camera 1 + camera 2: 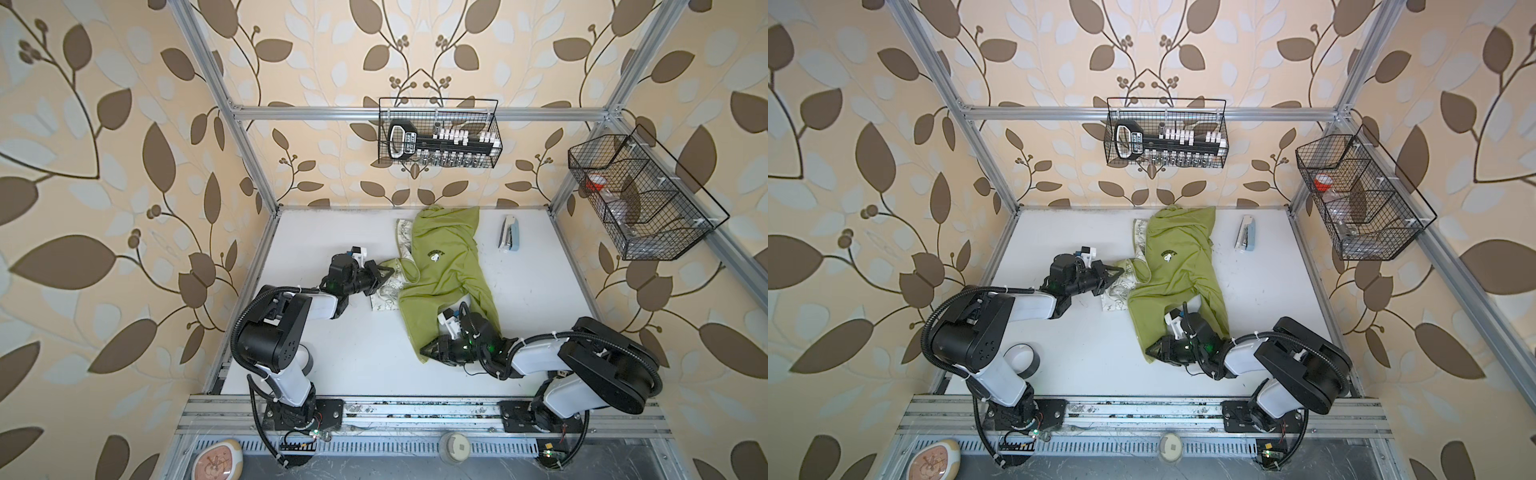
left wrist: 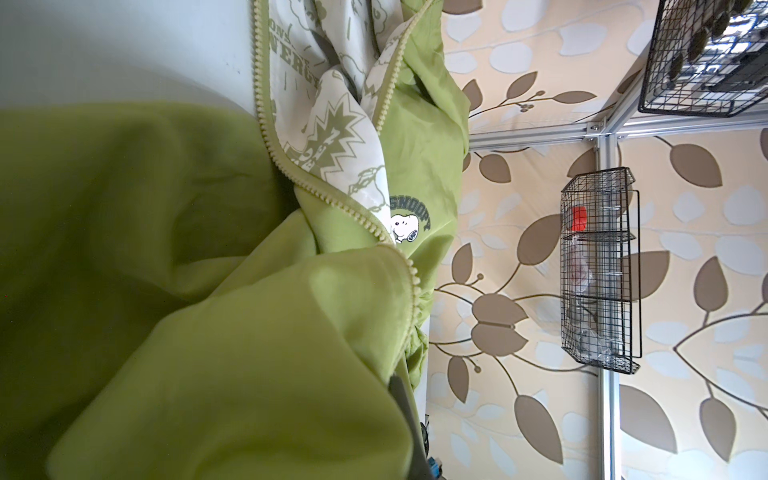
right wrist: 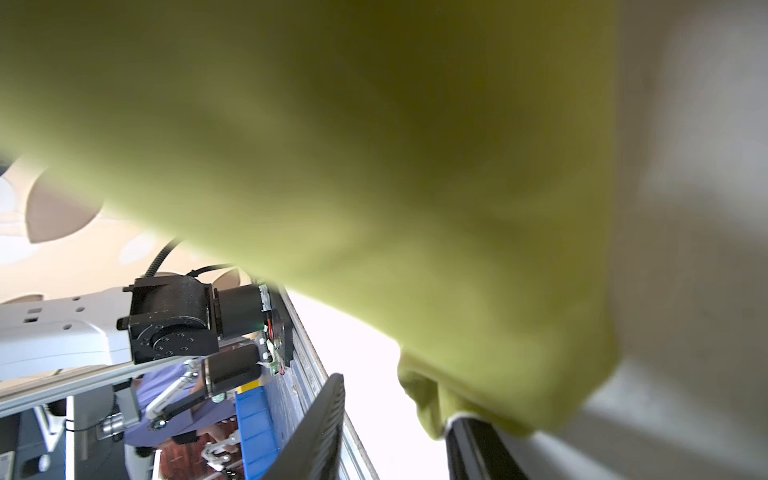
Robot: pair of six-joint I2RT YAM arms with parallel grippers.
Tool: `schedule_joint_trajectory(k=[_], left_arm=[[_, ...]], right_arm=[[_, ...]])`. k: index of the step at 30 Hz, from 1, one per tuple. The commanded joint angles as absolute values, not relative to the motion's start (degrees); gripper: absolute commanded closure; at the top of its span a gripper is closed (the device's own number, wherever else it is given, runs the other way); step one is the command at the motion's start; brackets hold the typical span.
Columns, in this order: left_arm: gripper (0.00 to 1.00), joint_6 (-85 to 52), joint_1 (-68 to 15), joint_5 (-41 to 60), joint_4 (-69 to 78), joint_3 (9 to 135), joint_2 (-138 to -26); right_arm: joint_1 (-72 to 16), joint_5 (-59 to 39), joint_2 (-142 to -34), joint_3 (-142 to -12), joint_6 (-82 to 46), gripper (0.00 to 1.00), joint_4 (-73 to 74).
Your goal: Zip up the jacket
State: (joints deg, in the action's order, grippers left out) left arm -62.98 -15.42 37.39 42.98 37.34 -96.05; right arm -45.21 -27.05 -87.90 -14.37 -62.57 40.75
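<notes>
— Where's the jacket from where you stand?

— There's one jacket point(image 1: 444, 274), lime green, sprawled on the white tabletop point(image 1: 357, 374) from 12 o'clock down towards the middle. It's unzipped. In the left wrist view the two rows of zipper teeth point(image 2: 266, 124) run apart, and the cream printed lining point(image 2: 332, 124) shows between them. The little dog logo point(image 1: 435, 254) faces up.

— And the arms?

— Two. The left arm point(image 1: 322, 307) rises from its base at 7 o'clock, folds at the elbow and stretches its forearm towards 3 o'clock, low and nearly level. The left hand point(image 1: 387, 272) is at the jacket's 9 o'clock edge, closed tight on a fold of the front panel.

— The other one?

— The right arm point(image 1: 536, 353) comes from 5 o'clock, doubled back on itself, with its forearm reaching towards 9 o'clock just above the tabletop. The right hand point(image 1: 426, 351) sits at the hem, the jacket's 6 o'clock corner. In its wrist view the fingers point(image 3: 320, 424) stand partly apart. Bare tabletop shows between them, and the hem lies over one finger.

— Anything else around?

— One stapler point(image 1: 509, 232) at 1 o'clock, apart from the jacket. There are also two baskets: a wire basket point(image 1: 384, 120) on the back wall at 12 o'clock and a second wire basket point(image 1: 673, 245) on the frame at 2 o'clock.
</notes>
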Motion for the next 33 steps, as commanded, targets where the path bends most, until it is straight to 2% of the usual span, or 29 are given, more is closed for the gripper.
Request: schedule_joint_trajectory(k=[1,5,9,13,18,19,24,27,30,33], left_arm=[[1.00,-61.6,-15.8,38.2,44.2,37.3,-93.3],[1.00,-61.4,-15.8,38.2,43.7,37.2,-92.8],[1.00,-60.9,-15.8,38.1,42.9,36.8,-92.0],[1.00,-60.7,-15.8,38.1,42.6,36.5,-91.6],[1.00,-60.6,-15.8,38.1,42.4,36.5,-90.9],[1.00,-60.8,-15.8,38.1,42.1,36.5,-90.6],[1.00,-60.9,-15.7,37.7,39.3,37.0,-87.1],[1.00,-59.4,-15.1,36.4,33.0,38.6,-84.9],[1.00,-56.9,-13.9,35.0,25.4,40.8,-84.0],[1.00,-57.4,-11.8,35.3,24.5,41.4,-84.2]], right_arm=[[-46.9,-27.3,-91.1,-13.0,-67.6,0.59,50.5],[-49.5,-25.9,-95.3,-13.2,-70.6,0.52,55.2],[-50.9,-23.7,-98.0,-13.2,-72.6,0.55,58.4],[-51.0,-21.9,-98.3,-13.2,-73.2,0.71,58.0],[-50.3,-19.8,-95.5,-14.2,-72.1,0.94,53.4],[-50.0,-19.2,-94.4,-14.5,-71.5,1.00,51.6],[-48.3,-17.6,-86.0,-19.0,-65.8,1.00,37.2],[-45.1,-16.2,-78.7,-24.4,-59.5,1.00,22.2],[-38.5,-16.4,-74.2,-32.5,-52.3,1.00,7.9],[-28.6,-19.8,-73.8,-41.5,-46.9,1.00,-1.8]])
